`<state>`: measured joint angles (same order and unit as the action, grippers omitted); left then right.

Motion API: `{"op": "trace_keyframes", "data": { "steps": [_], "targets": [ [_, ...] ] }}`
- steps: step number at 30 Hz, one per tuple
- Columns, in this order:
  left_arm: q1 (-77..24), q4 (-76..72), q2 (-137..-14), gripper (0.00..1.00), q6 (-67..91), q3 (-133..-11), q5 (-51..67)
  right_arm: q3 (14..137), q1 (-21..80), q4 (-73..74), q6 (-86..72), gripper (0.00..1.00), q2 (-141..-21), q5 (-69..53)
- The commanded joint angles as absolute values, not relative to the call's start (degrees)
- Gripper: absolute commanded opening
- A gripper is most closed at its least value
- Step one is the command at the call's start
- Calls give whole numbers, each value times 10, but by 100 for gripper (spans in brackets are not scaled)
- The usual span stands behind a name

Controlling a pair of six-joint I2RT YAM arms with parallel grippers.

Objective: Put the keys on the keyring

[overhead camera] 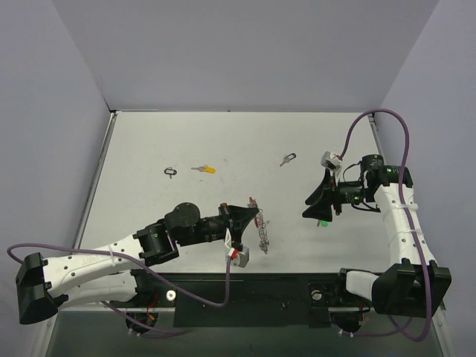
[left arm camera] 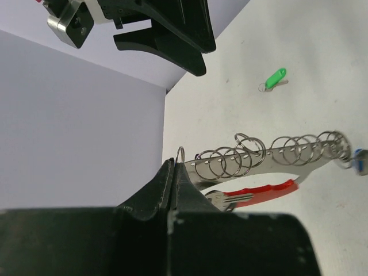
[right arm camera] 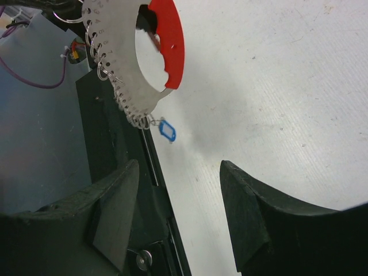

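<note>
Low centre of the top view, the left gripper (left arm camera: 174,168) is clamped on one end of the keyring (left arm camera: 276,156). Its long axis runs roughly up the frame, the free end with the blue key (left arm camera: 359,161) lowest. It is probably a light, stiff, slick plate with swinging rings (left arm camera: 250,146), best held by that end. At right, the right gripper (right arm camera: 179,172) stands apart near the green key (left arm camera: 275,78). Farther up lie the yellow key (overhead camera: 205,169) and black key (overhead camera: 288,159), light and flat, best pinched by their plastic heads

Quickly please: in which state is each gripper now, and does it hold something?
Left gripper: closed, holding the keyring by one end.
Right gripper: open, holding nothing.
</note>
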<state>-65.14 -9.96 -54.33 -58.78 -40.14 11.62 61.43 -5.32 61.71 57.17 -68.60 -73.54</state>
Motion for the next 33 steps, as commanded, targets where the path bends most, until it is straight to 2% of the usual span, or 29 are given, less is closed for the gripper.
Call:
{"op": "trace_keyframes", "data": {
  "steps": [1,24,33],
  "targets": [
    [-660,-166,-542,0,-630,-401,72,607,-58,636,589,54,-683,-766],
    [-660,-208,-533,0,-536,-383,91,606,-58,635,592,54,-681,-765],
    [-658,-235,-520,0,-391,-374,52,607,-72,635,589,54,-694,-744]
  ]
}}
